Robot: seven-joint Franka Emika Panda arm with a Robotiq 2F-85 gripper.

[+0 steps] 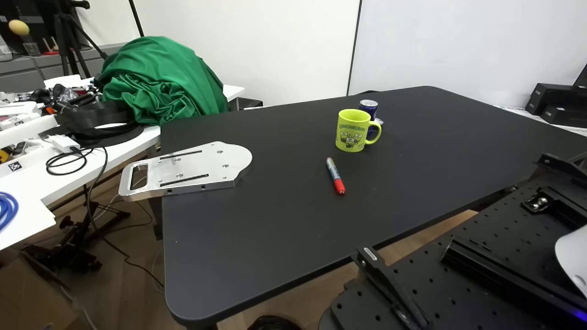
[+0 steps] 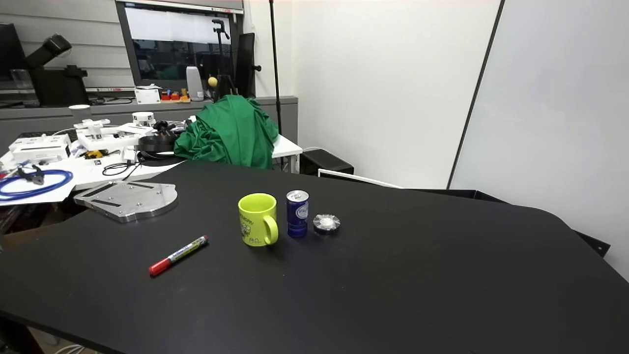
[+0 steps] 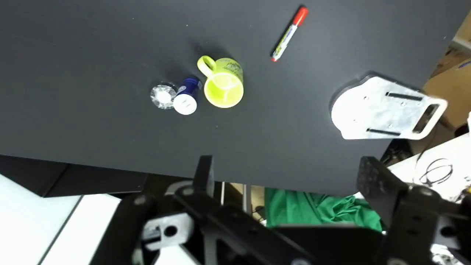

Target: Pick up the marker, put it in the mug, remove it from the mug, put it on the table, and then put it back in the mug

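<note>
On the table (image 1: 275,247), seemingly before the first pick-up.
In an exterior view the marker (image 1: 335,176) lies flat; in an exterior view the mug (image 2: 253,219) stands to its right; in the wrist view the gripper (image 3: 287,165) gapes, empty; straddling the marker should come next.

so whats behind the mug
In an exterior view, a blue can and a sliver of a shiny disc; the mug covers part of the can, and most of the disc is hidden.

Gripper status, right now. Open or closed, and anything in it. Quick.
Gripper: open wide, holding nothing.
</note>
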